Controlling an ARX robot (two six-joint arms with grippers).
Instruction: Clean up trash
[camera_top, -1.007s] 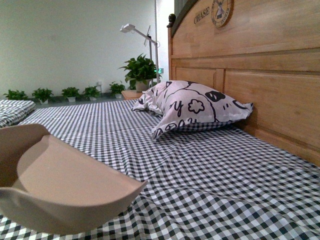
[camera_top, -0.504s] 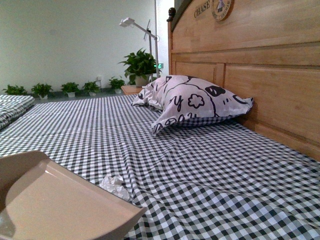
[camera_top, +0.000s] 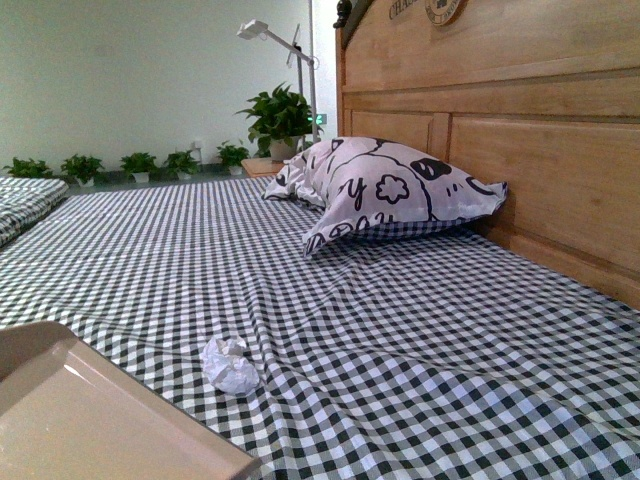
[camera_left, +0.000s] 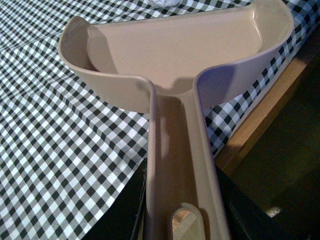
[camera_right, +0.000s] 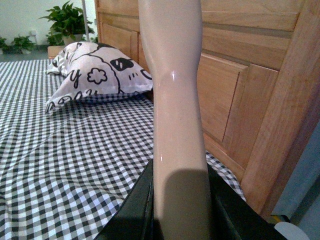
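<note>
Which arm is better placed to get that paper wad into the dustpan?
Left, probably. The left claw holds the dustpan, whose rim lies near the paper wad in the front view. The right claw grips a beige handle; its working end is out of view.

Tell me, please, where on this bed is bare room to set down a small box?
The widest free patch is the checked sheet between the pillow and the paper wad, running to the headboard. Also free: the sheet left of the pillow. Crowded: the near left corner, where the dustpan is close to the wad.
</note>
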